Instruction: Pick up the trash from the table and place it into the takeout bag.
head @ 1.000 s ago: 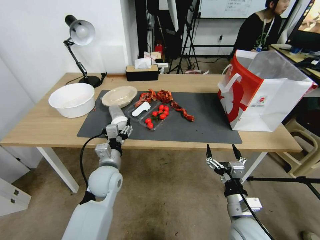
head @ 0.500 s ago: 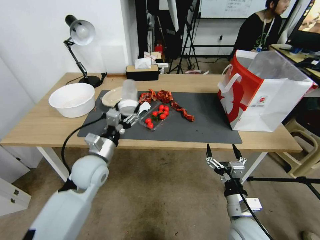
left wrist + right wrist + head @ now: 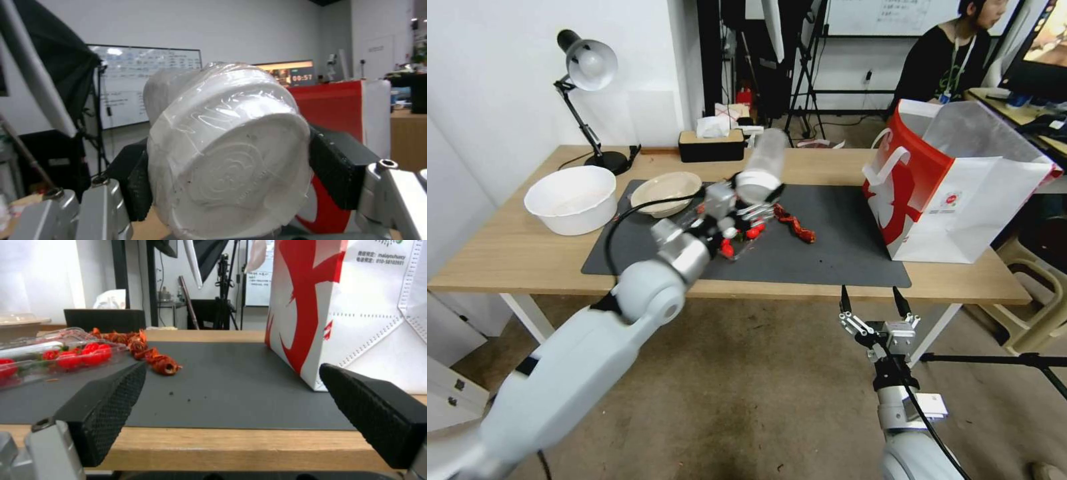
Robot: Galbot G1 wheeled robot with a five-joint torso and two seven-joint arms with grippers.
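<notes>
Left gripper pinches the cup at its white lid end, jaws pressed on either side of the lid rim. In the left wrist view the black pads flank the lid of the cup, clear film wrapped over it. The cup is held tilted, body pointing up and away, aloft above the mat, over the middle of it and well short of the bag. Likely reason for the height: the bag's mouth stands tall, so the cup must clear the rim before release.

Bag sits at the mat's right end, mouth open upward, ready to receive.

Dish rests at the mat's far left corner, not yet collected. Tomato tray lies on the mat just under the left gripper; it is likely trash too.

Right gripper hangs idle just above the counter edge, jaws spread, facing the mat and the bag's base.
</notes>
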